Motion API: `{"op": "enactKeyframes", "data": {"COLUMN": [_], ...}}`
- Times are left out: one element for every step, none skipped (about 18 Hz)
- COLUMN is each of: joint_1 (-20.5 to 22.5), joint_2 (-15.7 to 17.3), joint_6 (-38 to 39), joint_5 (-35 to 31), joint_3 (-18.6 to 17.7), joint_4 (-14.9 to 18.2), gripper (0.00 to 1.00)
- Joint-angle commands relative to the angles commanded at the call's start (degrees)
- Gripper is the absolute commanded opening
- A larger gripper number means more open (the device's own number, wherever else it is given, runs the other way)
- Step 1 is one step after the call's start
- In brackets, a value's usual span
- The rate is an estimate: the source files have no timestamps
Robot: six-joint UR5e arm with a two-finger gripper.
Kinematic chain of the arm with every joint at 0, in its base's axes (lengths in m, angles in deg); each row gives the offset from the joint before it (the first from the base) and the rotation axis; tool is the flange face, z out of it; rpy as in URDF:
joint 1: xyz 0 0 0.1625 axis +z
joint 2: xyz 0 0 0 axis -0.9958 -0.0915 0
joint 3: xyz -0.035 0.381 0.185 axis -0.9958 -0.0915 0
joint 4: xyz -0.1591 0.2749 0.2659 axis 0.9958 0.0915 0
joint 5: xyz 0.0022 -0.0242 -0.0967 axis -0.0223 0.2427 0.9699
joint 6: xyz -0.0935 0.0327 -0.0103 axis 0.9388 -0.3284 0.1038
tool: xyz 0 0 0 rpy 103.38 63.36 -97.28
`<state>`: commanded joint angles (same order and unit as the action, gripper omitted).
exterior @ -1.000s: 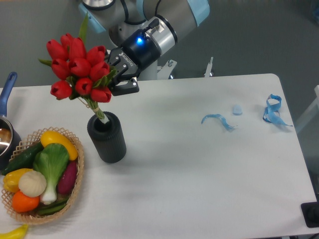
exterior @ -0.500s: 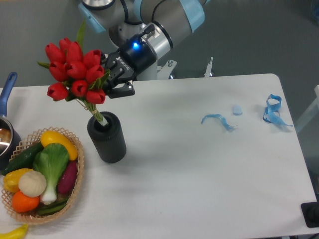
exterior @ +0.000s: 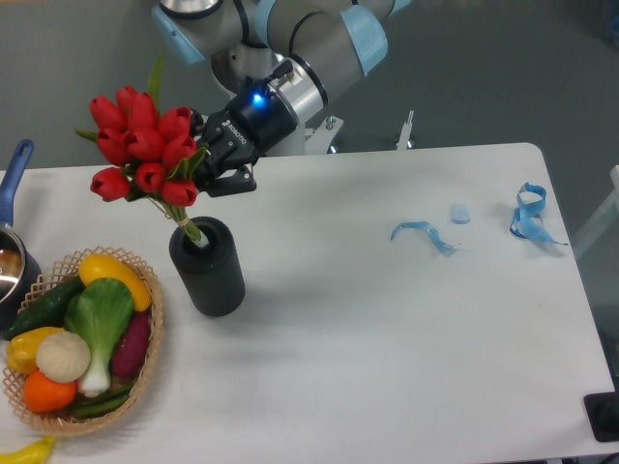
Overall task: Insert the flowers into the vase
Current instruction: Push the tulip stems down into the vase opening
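The flowers [exterior: 145, 145], a bunch of red tulip heads with green leaves, stand tilted to the left, with their stem ends inside the mouth of the vase. The vase [exterior: 213, 275] is a matte black ribbed cylinder, upright on the left part of the white table. My gripper [exterior: 207, 155] reaches in from the upper right. It is shut on the flowers at the right side of the bunch, just below the heads and above the vase. The lower stems inside the vase are hidden.
A wicker basket [exterior: 154, 314] of toy vegetables sits just left of the vase. A pot with a blue handle [exterior: 16, 164] is at the left edge. Blue ribbon scraps [exterior: 422, 234] [exterior: 529, 215] and a small blue piece [exterior: 460, 213] lie at the right.
My gripper has moved down, carrying the bunch slightly lower. The stems have gone a little deeper into the vase mouth. The vase has not moved.
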<state>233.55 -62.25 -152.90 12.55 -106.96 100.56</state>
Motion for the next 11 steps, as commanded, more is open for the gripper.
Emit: {"op": "enactKeyframes", "data": {"joint_1": [0.09, 0.09, 0.09, 0.09, 0.09, 0.09, 0.09, 0.09, 0.26, 0.26, 0.35], "joint_2": [0.00, 0.09, -0.09, -0.35, -0.61, -1.05, -1.49, -1.84, -2.11, -2.37, -2.90], "joint_6": [-1.06, -1.51, -2.03, -2.82, -3.52, -3.97, -4.23, -4.84, -6.16, -7.21, -8.09], "joint_5": [-0.09, 0.00, -0.09, -0.09, -0.09, -0.09, -0.17, -0.17, -0.17, -0.17, -0.17], "joint_3": [-0.79, -1.32, -1.68, -1.77, -1.85, -1.85, -1.85, -2.12, -2.73, -2.99, -3.35], "joint_4": [0.00, -0.09, -0.09, 0.00, 0.00, 0.00, -0.09, -0.09, -0.09, 0.00, 0.00], "gripper": [0.11, 0.11, 0.11, 0.12, 0.12, 0.12, 0.12, 0.12, 0.13, 0.14, 0.15]}}
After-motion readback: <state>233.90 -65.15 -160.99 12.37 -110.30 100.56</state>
